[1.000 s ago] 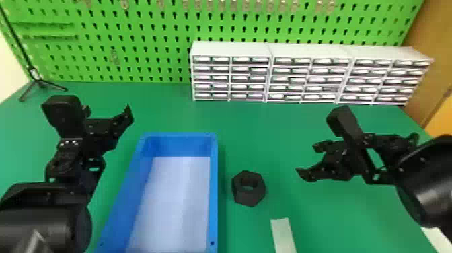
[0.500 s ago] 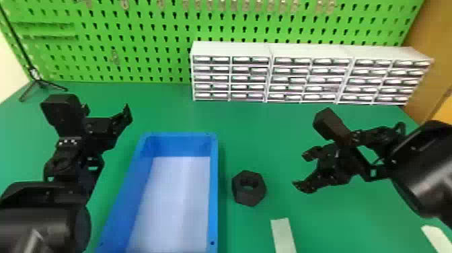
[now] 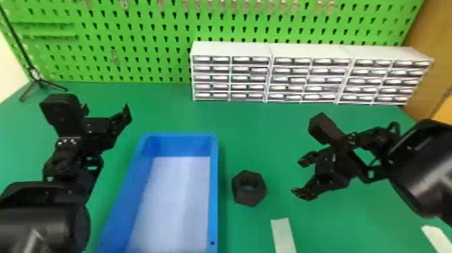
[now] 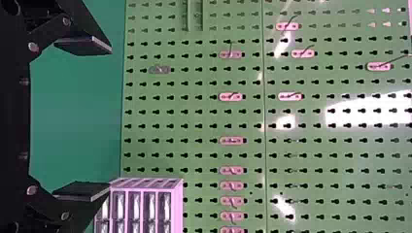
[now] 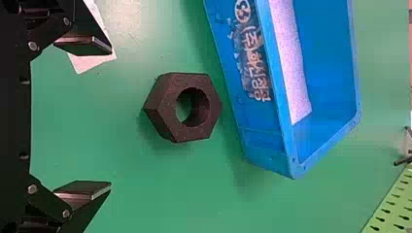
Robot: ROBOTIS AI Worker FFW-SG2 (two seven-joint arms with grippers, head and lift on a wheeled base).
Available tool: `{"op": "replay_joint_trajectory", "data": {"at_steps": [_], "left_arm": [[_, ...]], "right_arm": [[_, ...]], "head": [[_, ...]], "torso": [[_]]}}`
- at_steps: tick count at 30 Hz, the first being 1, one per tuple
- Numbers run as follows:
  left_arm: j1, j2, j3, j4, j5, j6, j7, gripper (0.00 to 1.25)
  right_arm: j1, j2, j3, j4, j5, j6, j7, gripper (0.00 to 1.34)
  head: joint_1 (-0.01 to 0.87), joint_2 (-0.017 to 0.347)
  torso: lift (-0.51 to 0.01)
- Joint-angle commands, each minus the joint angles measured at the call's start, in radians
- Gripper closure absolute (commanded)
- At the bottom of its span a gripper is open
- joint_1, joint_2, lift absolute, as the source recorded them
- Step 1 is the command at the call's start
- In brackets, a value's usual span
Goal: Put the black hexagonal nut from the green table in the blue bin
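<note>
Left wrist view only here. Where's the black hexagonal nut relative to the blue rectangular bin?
Observer: The black hexagonal nut is on the green table, just right of the blue rectangular bin.
Operator: Where's the black two-fingered right gripper?
Observer: The right gripper is on the nut's other side, away from the bin, not touching the nut.
Operator: Its jaws?
Observer: Open, nothing between them; the right wrist view has the nut beyond their tips.

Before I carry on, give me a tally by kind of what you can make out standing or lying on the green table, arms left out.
Black hexagonal nut: 1
Blue bin: 1
White drawer cabinets: 3
White strips: 2
Black tripod: 1
Total: 8
</note>
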Motion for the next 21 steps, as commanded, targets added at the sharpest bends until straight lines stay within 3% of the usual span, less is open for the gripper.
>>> {"op": "replay_joint_trajectory", "data": {"at_steps": [1, 21], "left_arm": [[0.002, 0.000, 0.002, 0.000, 0.000, 0.000, -0.001, 0.27], [0.004, 0.000, 0.002, 0.000, 0.001, 0.000, -0.001, 0.27]], "right_arm": [[-0.004, -0.003, 0.014, 0.000, -0.009, 0.003, 0.000, 0.30], [-0.017, 0.003, 0.030, 0.000, -0.019, 0.011, 0.005, 0.30]], "head": [[0.686, 0.028], [0.686, 0.028]], "torso": [[-0.096], [-0.096]]}}
